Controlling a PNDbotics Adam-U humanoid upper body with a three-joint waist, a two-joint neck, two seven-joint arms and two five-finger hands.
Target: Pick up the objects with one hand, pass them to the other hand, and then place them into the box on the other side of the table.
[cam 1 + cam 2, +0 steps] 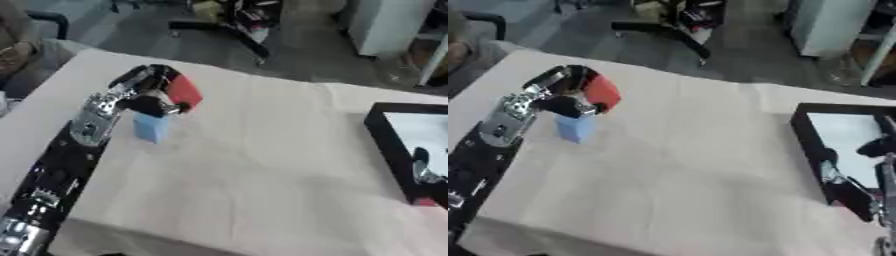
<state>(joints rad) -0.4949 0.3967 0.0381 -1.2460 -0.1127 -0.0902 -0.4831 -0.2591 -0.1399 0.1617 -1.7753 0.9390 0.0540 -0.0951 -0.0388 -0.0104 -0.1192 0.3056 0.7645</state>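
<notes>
Curling my left hand (pixel 149 97) around the red object (pixel 185 92) above the blue block (pixel 150 127), I judged it light, rigid, best gripped across its sides.

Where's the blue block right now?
The blue block stands on the table's left side, directly under the left hand, which is curled round a red object, far from the black box on the right.

A: what's past the table (pixel 262 165)? it's pale with a light cloth on it.

B: grey floor, a black chair base (pixel 229 31) with clutter on it, a white cabinet (pixel 389 25) top right. Someone in grey (pixel 35 62) sits at the far left edge.
</notes>
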